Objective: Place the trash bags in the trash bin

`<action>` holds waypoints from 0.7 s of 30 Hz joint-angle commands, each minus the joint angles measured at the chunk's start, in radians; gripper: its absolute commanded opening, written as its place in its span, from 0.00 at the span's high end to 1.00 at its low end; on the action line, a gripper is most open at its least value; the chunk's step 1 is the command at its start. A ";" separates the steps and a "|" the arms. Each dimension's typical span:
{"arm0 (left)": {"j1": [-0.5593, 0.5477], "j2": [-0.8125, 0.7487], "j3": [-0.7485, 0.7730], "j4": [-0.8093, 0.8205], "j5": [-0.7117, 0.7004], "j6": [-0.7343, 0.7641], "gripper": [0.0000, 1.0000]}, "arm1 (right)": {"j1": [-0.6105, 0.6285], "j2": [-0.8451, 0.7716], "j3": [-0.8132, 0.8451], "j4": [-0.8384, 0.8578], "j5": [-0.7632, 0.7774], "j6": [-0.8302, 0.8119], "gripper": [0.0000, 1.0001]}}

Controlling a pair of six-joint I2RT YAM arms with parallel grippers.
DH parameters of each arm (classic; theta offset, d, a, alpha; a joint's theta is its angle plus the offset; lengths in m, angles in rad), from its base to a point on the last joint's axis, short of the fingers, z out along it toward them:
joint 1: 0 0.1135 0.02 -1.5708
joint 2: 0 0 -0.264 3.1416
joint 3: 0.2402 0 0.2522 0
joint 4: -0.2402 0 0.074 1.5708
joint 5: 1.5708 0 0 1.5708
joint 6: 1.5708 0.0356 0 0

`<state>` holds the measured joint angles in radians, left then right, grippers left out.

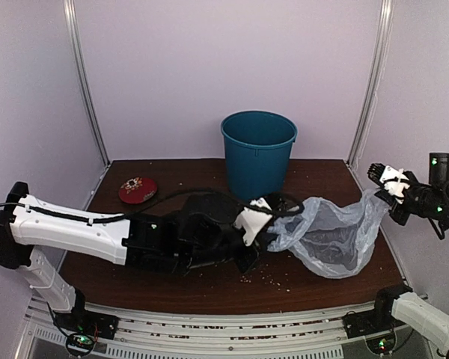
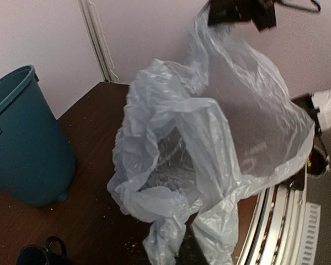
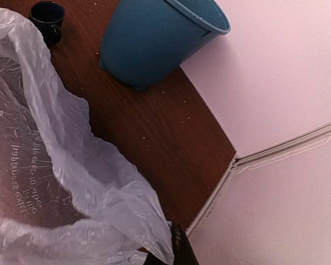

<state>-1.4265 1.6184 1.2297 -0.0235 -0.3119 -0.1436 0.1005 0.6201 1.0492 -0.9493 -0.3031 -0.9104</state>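
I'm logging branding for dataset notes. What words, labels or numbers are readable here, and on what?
On the trash bag: several lines of pale print, sideways and seen through the plastic, mostly blurred, but the word "happiness" is readable.
On the red disc: a pale pattern, too small to tell if it is text.
On the trash bin and the dark mug: no marking in view.

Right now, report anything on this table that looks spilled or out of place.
Pale crumbs are scattered over the dark table, thickest near the front edge by the plastic bag, with more specks toward the teal bucket. They look like a spill. Nothing seems tipped or damaged.
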 commanded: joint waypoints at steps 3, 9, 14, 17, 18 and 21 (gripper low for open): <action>0.018 -0.003 0.002 0.017 -0.001 -0.123 0.57 | 0.002 0.094 -0.106 0.149 -0.113 0.310 1.00; 0.015 -0.210 -0.131 -0.070 -0.041 -0.130 0.34 | 0.002 0.016 -0.234 0.395 -0.107 0.520 1.00; -0.035 -0.324 -0.184 -0.144 -0.146 -0.050 0.33 | 0.002 -0.029 -0.314 0.526 -0.167 0.654 1.00; -0.122 -0.291 -0.155 -0.200 -0.218 0.035 0.33 | 0.001 -0.062 -0.358 0.562 -0.186 0.671 1.00; -0.159 -0.268 -0.152 -0.195 -0.218 0.068 0.34 | 0.000 -0.077 -0.372 0.570 -0.196 0.676 1.00; -0.262 -0.146 -0.106 -0.205 -0.218 0.145 0.38 | -0.002 -0.120 -0.389 0.580 -0.216 0.684 1.00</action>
<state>-1.5745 1.3369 1.0786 -0.1802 -0.4870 -0.1364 0.1005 0.5476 0.6834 -0.4473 -0.4702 -0.2852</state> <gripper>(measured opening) 0.642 0.014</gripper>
